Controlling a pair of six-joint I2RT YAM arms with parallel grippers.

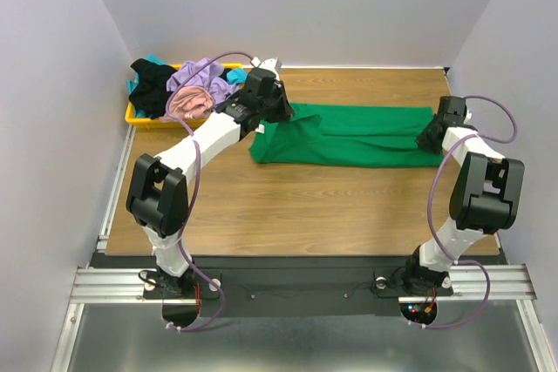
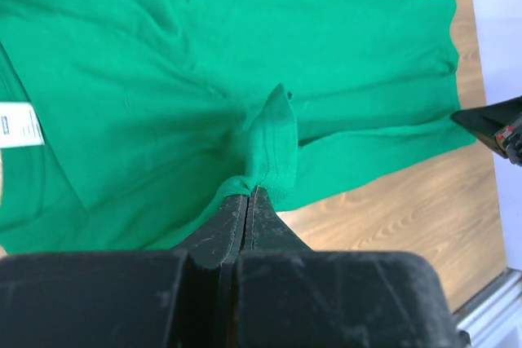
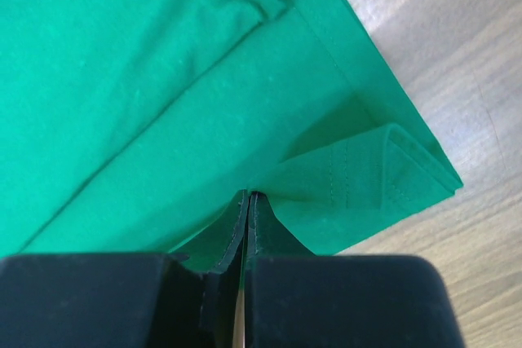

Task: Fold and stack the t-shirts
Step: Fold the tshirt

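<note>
A bright green t-shirt [image 1: 357, 135] lies stretched left to right across the far half of the table, folded lengthwise. My left gripper [image 1: 266, 115] is shut on a pinched ridge of the shirt's cloth [image 2: 269, 140] at its left end; the white neck label [image 2: 18, 124] shows beside it. My right gripper [image 1: 433, 138] is shut on a pinched fold of the shirt's cloth near its right end. Lavender [image 1: 206, 76], dusty pink [image 1: 185, 102], black [image 1: 155, 84] and teal [image 1: 234, 77] tees are piled in the tray.
A shallow yellow tray [image 1: 139, 118] holds the pile at the far left, close behind my left arm. Grey walls close the table on the left, back and right. Bare wood [image 1: 305, 206] lies in front of the shirt.
</note>
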